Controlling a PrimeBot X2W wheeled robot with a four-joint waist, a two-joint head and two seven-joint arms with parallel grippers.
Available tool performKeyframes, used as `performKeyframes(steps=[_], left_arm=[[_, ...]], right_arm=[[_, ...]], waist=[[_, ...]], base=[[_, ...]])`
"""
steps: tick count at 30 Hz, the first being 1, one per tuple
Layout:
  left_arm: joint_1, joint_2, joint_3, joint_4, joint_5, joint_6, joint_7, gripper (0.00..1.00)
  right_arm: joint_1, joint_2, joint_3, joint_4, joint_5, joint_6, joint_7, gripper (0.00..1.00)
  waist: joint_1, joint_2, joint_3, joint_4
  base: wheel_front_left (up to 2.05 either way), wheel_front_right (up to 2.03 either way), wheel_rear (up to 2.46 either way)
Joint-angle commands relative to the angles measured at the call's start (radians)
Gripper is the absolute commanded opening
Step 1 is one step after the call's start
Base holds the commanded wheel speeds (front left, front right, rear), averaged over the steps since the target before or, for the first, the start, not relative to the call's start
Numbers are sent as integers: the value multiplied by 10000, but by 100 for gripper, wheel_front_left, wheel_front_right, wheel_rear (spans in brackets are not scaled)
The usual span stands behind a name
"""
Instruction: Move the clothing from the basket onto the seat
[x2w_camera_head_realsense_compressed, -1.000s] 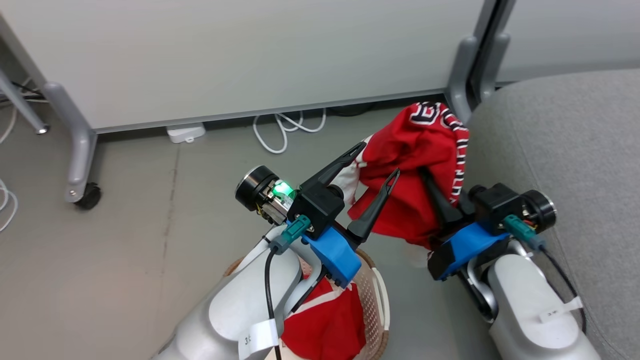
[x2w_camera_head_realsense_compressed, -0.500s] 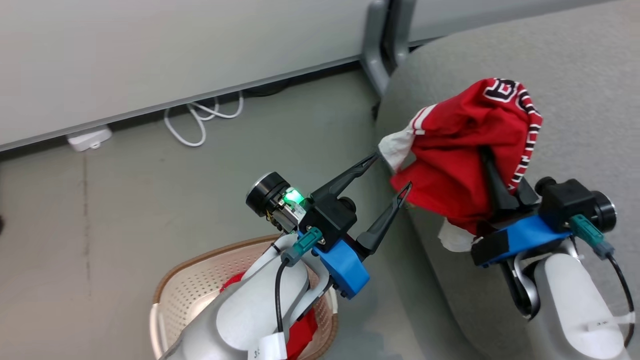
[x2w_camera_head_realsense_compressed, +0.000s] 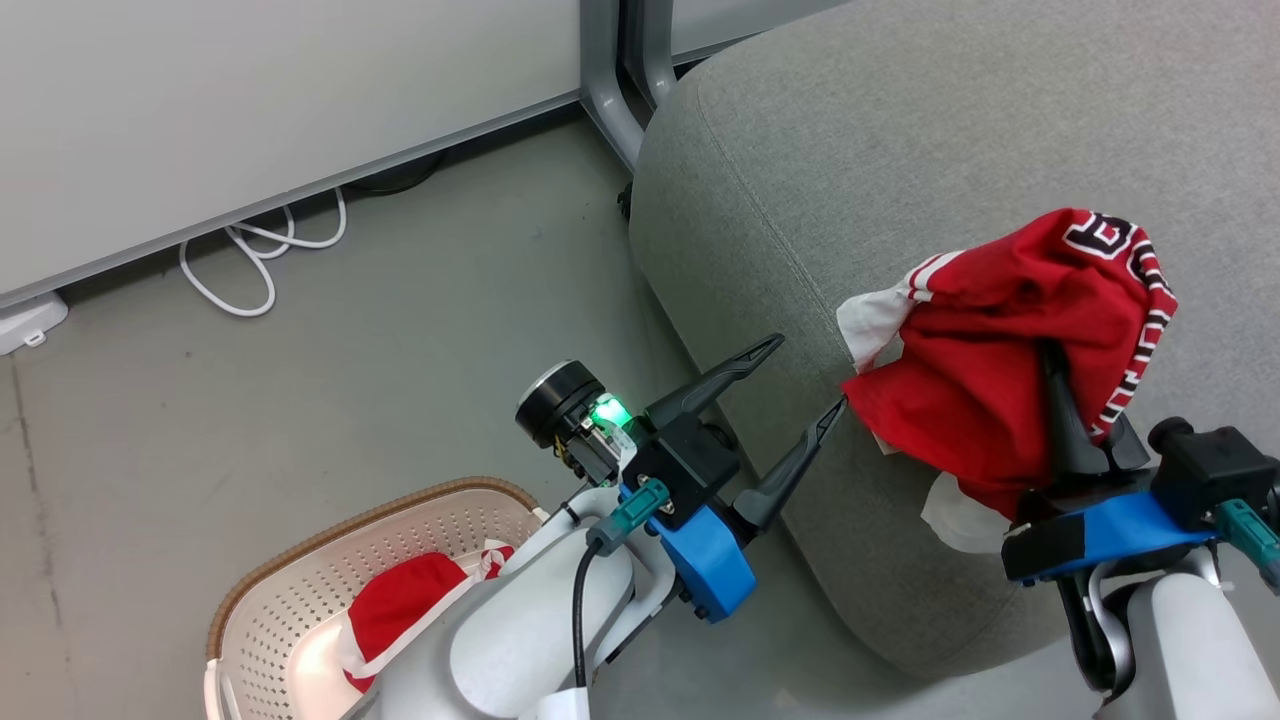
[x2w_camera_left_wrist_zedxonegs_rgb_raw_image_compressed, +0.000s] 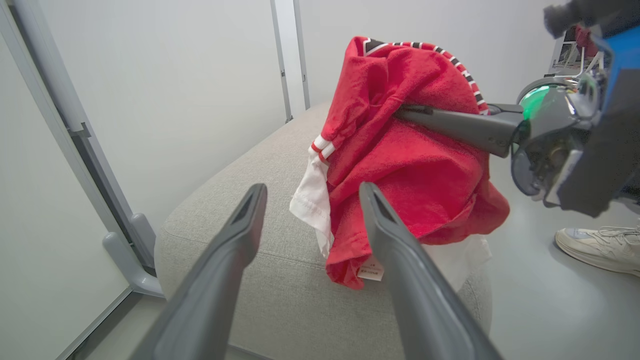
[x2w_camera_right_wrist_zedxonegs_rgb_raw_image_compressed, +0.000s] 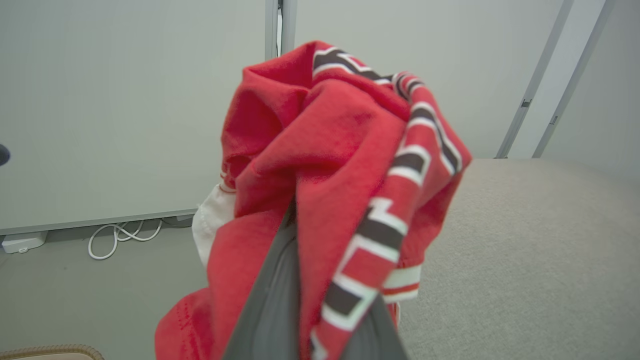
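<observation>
Right tool (x2w_camera_head_realsense_compressed: 1055, 385) had its two long dark fingers drawn close together on a fold of a bunched red garment (x2w_camera_head_realsense_compressed: 1000, 330) of soft sports cloth with black-and-white striped trim. The fingertips were buried in the cloth, and in the right wrist view almost no gap showed between the fingers. That pinch held the bundle up over the near edge of the large grey fabric-upholstered seat (x2w_camera_head_realsense_compressed: 850, 150) with rounded corners. It was probably held high so the cloth would clear the cushion's side before going down on top. A strip of white fabric (x2w_camera_head_realsense_compressed: 868, 325) hung from the bundle on the side towards the seat's rounded corner. Whether the lowest hem touched the seat could not be told.

Left tool (x2w_camera_head_realsense_compressed: 810, 372) stood wide open and held nothing. Its fingers were just off the seat's front edge, pointing at the garment but apart from it, seemingly placed to help if the cloth slipped or needed spreading. On the floor beside the seat, well below its top, sat the oval cream-white plastic basket (x2w_camera_head_realsense_compressed: 300, 590) with perforated walls and a brown ribbed rim. Inside it lay another red piece (x2w_camera_head_realsense_compressed: 400, 600) with a white band, so the job looked partly done. This load needed lowering and releasing on the seat.
</observation>
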Motion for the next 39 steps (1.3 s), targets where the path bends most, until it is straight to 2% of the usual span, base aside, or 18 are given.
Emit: performKeyframes(steps=[1,6,11,18,23,31,39], left_arm=[[101,31,14,20,14,-40,-27,100],[-12,35,90,29,7,-48,-27,100],[-209,158,231,-88,119,-38,-27,100],[-697,428,317,-197,336,-4,-5,100],[-1276,657,326,-475,556,0,149,100],[-2263,1065,214,-1174,894,-26,564,100],[-2852,1589,294,-2113,1102,25,1122,100]], right_arm=[[173,59,-10,-75,-2,1,-42,0],[190,143,-72,-226,-22,1,-42,0],[-464,214,-211,-479,60,1,-42,0],[-2423,56,-840,-777,117,1,-42,0],[-4120,-255,-1777,-1087,118,1,-42,0],[-6247,-1462,-3477,-847,109,1,-41,0],[-7347,-2574,-4236,643,-20,1,-41,0]], waist=[[0,0,17,-37],[0,0,36,-28],[0,0,268,4],[0,0,1292,106],[0,0,2482,288],[0,0,4316,613],[0,0,5770,608]], base=[[0,0,0],[0,0,0],[0,0,0],[0,0,0],[0,0,0],[0,0,0],[0,0,0]])
